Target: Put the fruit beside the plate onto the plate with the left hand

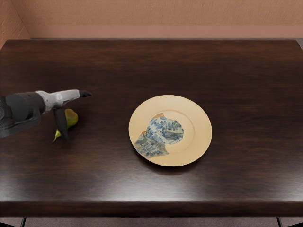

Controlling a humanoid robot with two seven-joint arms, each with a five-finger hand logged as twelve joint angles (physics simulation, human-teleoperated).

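One fruit (71, 117), a small yellow-green pear by the look of it, lies on the dark worktop (156, 66) well apart from the plate (201, 124), off to the plate's left and about level with its middle, its narrow end pointing away from the plate and toward the near edge. It is not on the plate. Right over it hangs the left robot hand (68, 98), whose arm comes in from the far left side. The hand is unclenched and has nothing in it, as far as I can see: one dark finger (85, 94) sticks out toward the plate, clear of the fruit, while another reaches down across the fruit on the side away from the plate. Whether that lower finger touches the skin I cannot make out. The plate itself is tan with a broken blue patterned patch in its well, and nothing sits on it. No right arm shows anywhere. To my eye this is the reach-and-grasp step, with the carry and the placing both yet to come. The next move calls for the hand to settle lower and wrap round the thick part of the fruit, firmly enough that the rounded body does not roll out, then lift it clear and carry it over the plate's rim.
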